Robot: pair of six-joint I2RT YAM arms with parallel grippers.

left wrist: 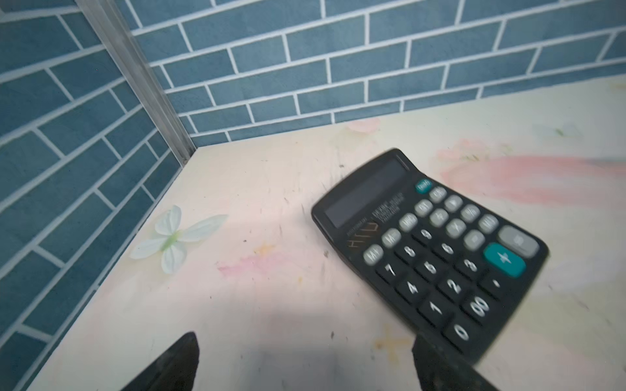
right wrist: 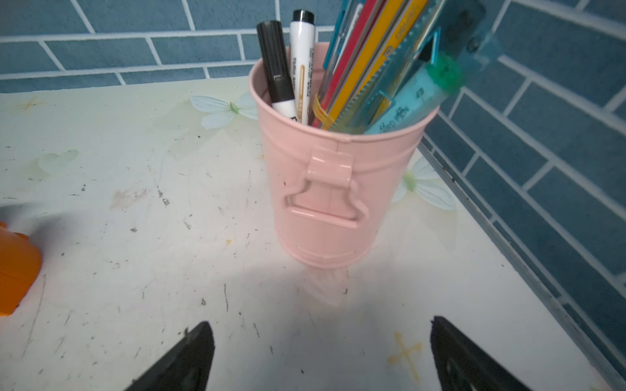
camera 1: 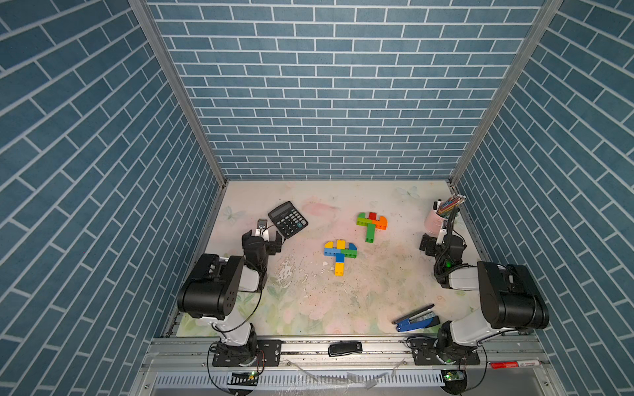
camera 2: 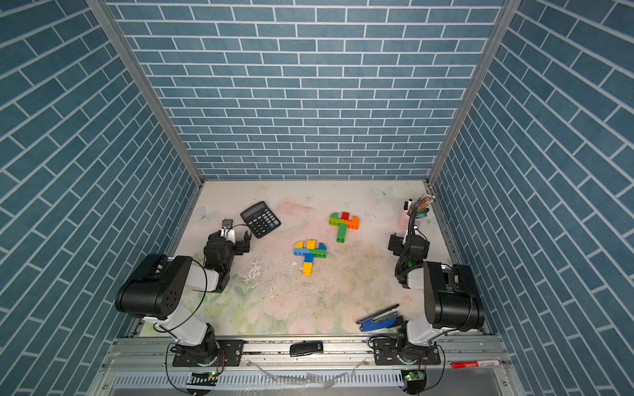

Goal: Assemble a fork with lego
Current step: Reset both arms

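Two fork-shaped lego builds lie flat on the table in both top views. The nearer one (camera 1: pixel 339 255) (camera 2: pixel 309 255) is yellow, blue and green. The farther one (camera 1: pixel 371 224) (camera 2: pixel 343 224) is green, red, orange and lime, and its orange end (right wrist: pixel 17 264) shows in the right wrist view. My left gripper (camera 1: pixel 262 237) (left wrist: pixel 305 342) is open and empty over bare table, left of both builds. Near the right wall, my right gripper (camera 1: pixel 436 241) (right wrist: pixel 321 323) is also open and empty, facing a pink cup.
A black calculator (camera 1: pixel 287 219) (left wrist: pixel 430 243) lies just beyond the left gripper, one finger at its near corner. The pink cup (camera 1: pixel 433 221) (right wrist: pixel 325 189) of pens stands at the back right. A blue stapler (camera 1: pixel 415 319) lies front right. Tiled walls enclose three sides.
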